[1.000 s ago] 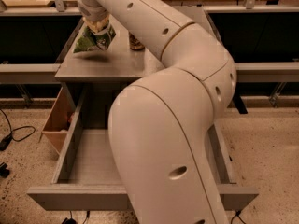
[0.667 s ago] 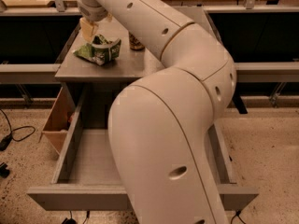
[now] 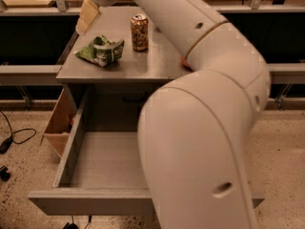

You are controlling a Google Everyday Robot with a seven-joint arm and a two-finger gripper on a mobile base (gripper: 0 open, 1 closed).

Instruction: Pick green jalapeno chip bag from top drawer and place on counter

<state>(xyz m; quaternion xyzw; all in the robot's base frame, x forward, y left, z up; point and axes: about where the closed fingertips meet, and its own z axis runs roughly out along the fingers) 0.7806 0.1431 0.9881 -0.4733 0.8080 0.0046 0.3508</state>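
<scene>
Hovering over the surface (image 3: pixel 157 56), gripper (image 3: pixel 87 17) holds nothing; can't tell how far jaws are open. Green jalapeno chip bag (image 3: pixel 101 50) lies just below jaws.

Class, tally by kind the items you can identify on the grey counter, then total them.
Green jalapeno chip bag: 1
Gold-brown drink can: 1
Total: 2
Orange sliver by the arm: unidentifiable.
The gripper hangs over the counter near its left edge, behind the bag.

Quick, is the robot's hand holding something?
The gripper: holding nothing, hovering above the green jalapeno chip bag on the counter.
</scene>
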